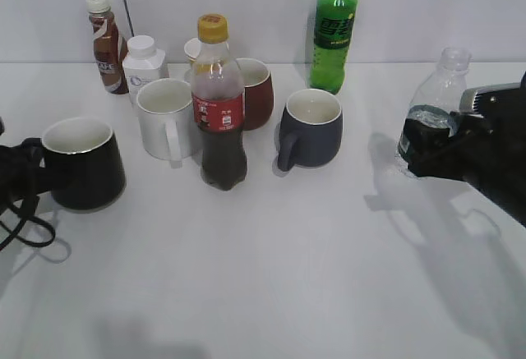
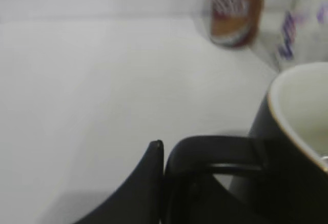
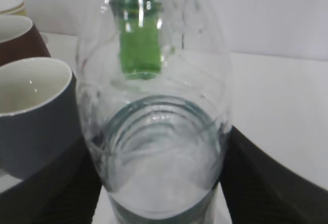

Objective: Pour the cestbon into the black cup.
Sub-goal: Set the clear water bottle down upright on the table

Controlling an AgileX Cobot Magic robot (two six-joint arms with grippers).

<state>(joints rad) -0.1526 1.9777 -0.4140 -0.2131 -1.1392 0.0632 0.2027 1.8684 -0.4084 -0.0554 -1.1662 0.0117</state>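
The cestbon (image 1: 436, 100) is held upright above the 3 o'clock side of the tabletop (image 1: 271, 269), long axis vertical and open neck pointing to 12 o'clock. The right pincer (image 1: 423, 141) is clamped on its labelled lower body. In the right wrist view, fingers (image 3: 266, 183) press both flanks of the clear bottle (image 3: 154, 131). The black cup (image 1: 82, 162) sits upright at 9 o'clock, handle turned to 9 o'clock; the left pincer (image 1: 25, 166) grips that handle (image 2: 215, 149).
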